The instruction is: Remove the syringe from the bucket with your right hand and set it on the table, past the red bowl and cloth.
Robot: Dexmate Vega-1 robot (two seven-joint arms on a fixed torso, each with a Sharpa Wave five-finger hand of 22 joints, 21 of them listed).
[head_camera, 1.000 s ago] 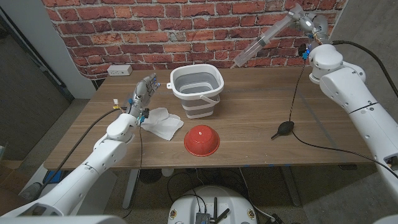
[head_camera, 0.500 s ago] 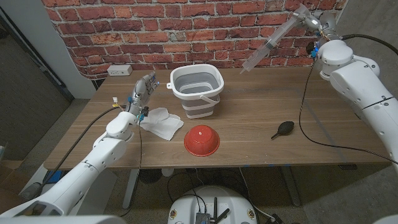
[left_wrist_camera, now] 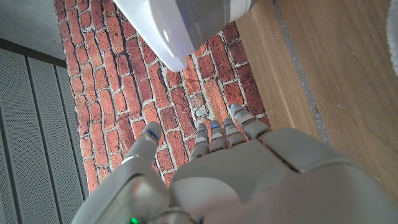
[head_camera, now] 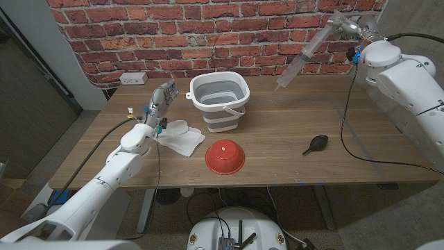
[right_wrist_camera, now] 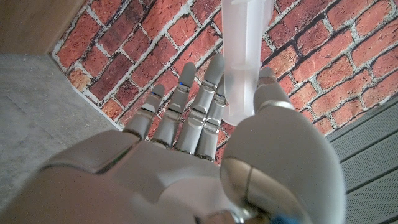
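Red plastic bowl (head_camera: 225,155) upside down near table front edge. White crumpled cloth (head_camera: 182,137) just left of it. Left hand (head_camera: 159,101) above cloth's far side, fingers (left_wrist_camera: 214,134) straight, slightly apart, holding nothing. White-and-grey collapsible bucket (head_camera: 220,101) behind bowl, inside looks bare. Right hand (head_camera: 350,26) raised high at far right, fingers (right_wrist_camera: 198,109) and thumb pinching large clear plastic syringe (head_camera: 305,54), tip slanting down over wooden table (head_camera: 291,125), well clear of bucket.

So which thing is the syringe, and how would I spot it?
Start at the white bucket by the brick wall, then look right and up. The robot hand on the right arm holds the syringe in the air, slanting down. It is the one long clear tube.
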